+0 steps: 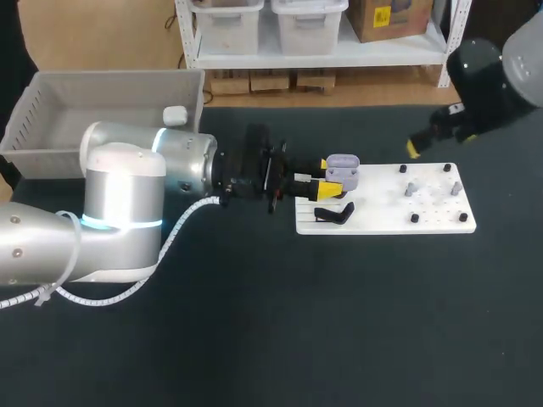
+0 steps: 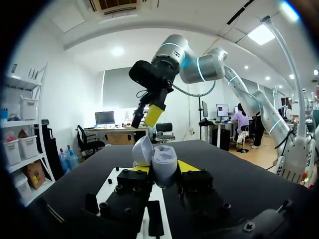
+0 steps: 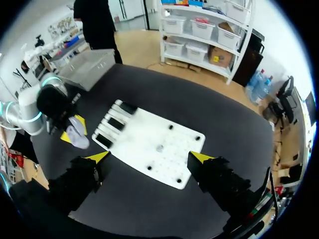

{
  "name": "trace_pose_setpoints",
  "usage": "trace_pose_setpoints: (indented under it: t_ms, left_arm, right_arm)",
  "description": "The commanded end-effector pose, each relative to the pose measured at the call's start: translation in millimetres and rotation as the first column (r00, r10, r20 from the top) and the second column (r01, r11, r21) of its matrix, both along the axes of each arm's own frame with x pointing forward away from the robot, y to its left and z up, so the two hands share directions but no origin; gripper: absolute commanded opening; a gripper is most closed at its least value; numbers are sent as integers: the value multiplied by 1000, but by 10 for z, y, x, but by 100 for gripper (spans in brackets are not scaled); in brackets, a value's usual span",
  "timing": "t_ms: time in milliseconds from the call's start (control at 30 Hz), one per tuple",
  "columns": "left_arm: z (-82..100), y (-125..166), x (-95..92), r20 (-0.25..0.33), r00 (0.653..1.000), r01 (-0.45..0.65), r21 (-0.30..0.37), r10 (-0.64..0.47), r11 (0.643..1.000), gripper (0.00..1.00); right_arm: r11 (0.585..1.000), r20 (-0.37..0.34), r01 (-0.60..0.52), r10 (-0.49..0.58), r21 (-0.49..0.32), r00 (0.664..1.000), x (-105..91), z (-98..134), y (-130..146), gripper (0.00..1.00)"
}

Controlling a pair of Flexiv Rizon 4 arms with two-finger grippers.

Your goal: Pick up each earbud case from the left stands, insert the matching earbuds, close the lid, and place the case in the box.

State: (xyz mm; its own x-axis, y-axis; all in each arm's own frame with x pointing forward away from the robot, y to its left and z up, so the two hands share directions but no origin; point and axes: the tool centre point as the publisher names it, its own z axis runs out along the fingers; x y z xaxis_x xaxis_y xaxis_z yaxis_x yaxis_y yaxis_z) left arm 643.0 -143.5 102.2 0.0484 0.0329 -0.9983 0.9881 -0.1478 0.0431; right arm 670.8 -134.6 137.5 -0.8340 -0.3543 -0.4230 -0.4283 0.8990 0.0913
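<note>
The left arm (image 1: 127, 195) enters from 9 o'clock and stretches level toward 3, its left gripper (image 1: 327, 176) clamped on the earbud case (image 1: 344, 170). The right arm (image 1: 492, 80) hangs at 2 o'clock, its right gripper (image 3: 149, 158) spread wide, facing down

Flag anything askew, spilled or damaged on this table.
Nothing stands out. The left gripper holds the open earbud case over the white board; one white case sits in the grey box.
</note>
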Motion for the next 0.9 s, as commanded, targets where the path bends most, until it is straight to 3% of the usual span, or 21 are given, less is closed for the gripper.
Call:
trace_pose_setpoints:
  t_ms: [33, 233, 500, 900]
  left_arm:
    - [-6, 6, -10, 3, 1000, -4, -3, 4, 1000, 0]
    - [-6, 6, -10, 3, 1000, -4, -3, 4, 1000, 0]
    - [-6, 6, -10, 3, 1000, -4, -3, 4, 1000, 0]
    - [-6, 6, -10, 3, 1000, -4, -3, 4, 1000, 0]
  right_arm:
    - [942, -74, 50, -79, -332, 994, -28, -8, -103, 100]
    - [921, -151, -6, -58, -389, 987, -33, -188, -243, 100]
    - [916, -254, -43, -65, -399, 965, 40, -431, -368, 100]
    - [908, -286, 2, -133, -418, 949, 57, -801, -483, 100]
